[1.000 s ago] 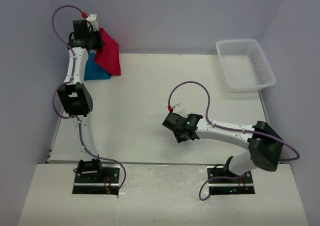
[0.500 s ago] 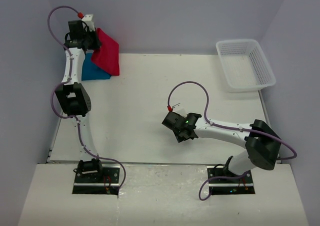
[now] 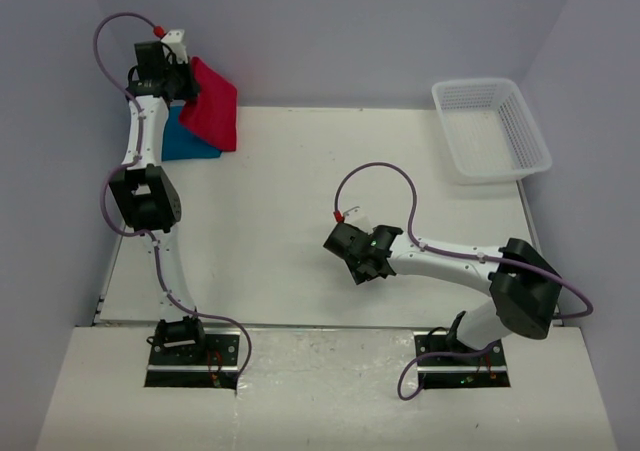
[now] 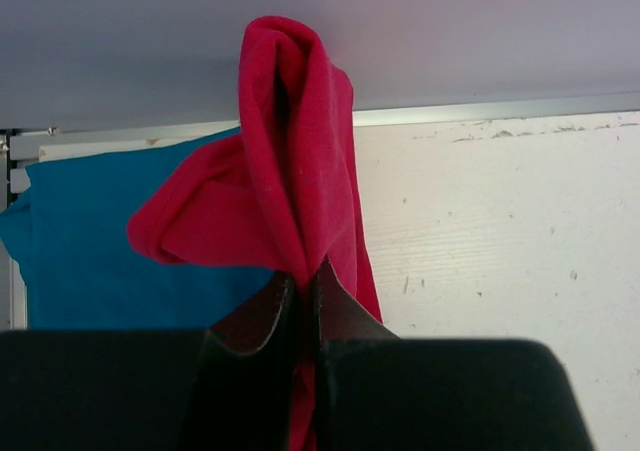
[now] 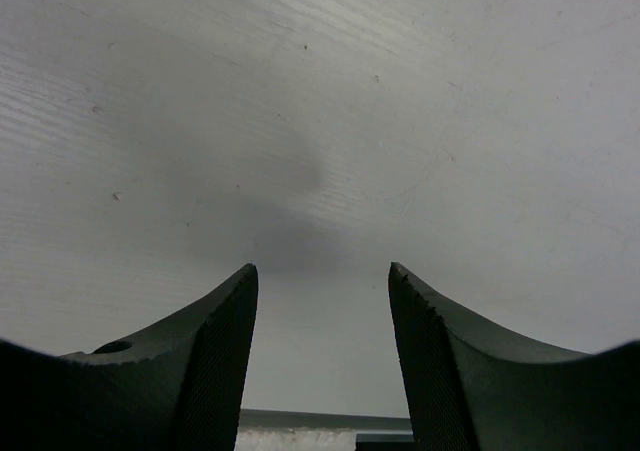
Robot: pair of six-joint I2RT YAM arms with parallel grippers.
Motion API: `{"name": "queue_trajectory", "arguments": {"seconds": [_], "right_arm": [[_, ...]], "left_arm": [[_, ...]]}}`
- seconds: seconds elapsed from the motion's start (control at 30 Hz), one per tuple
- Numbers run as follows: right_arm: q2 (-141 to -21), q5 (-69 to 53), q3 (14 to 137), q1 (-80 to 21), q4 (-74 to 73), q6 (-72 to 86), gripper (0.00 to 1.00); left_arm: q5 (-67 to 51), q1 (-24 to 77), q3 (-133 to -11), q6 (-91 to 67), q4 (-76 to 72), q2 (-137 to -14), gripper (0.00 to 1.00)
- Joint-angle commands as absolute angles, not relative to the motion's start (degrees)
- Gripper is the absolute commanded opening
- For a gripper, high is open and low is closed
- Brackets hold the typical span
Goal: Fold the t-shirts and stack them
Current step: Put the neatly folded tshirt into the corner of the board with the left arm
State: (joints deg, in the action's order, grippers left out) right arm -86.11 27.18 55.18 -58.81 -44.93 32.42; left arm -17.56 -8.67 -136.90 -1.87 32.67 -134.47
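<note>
A bright red t-shirt [image 3: 212, 105] hangs folded from my left gripper [image 3: 183, 83] at the table's far left corner, above the table. In the left wrist view the left gripper [image 4: 305, 276] is shut on the red t-shirt [image 4: 290, 151], which bunches up in front of the jaws. A teal-blue t-shirt [image 3: 188, 143] lies flat on the table beneath it, also seen as the teal-blue t-shirt [image 4: 90, 241] to the left of the red cloth. My right gripper [image 3: 362, 268] hovers low over the table's middle; in the right wrist view the right gripper [image 5: 322, 301] is open with nothing between its fingers.
A white mesh basket [image 3: 491, 128] stands at the far right corner of the white table [image 3: 300, 191]. Grey walls close the back and both sides. The left arm's elbow [image 3: 146, 199] stands near the left table edge.
The left gripper has shifted the red t-shirt a little left. The right arm has barely moved.
</note>
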Motion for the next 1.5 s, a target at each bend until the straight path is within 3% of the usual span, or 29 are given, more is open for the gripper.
{"name": "queue_trajectory", "arguments": {"seconds": [0.0, 0.73, 1.17, 1.47], "right_arm": [[-86.66, 26.72, 57.13, -58.62, -43.68, 31.99, 0.56], [-87.36, 26.28, 56.51, -58.53, -42.89, 31.03, 0.57], [-88.07, 25.49, 55.81, -58.18, -41.84, 30.5, 0.57], [-87.28, 25.31, 55.55, -58.1, -41.75, 30.5, 0.57]], "left_arm": [[-17.23, -9.23, -136.23, -0.26, 30.15, -129.38, 0.0], [-6.95, -11.34, -135.0, -0.26, 28.65, -130.96, 0.0], [-16.08, -11.6, -130.69, -2.37, 24.87, -125.51, 0.0], [-15.29, -10.99, -130.95, -1.93, 25.22, -122.96, 0.0]]}}
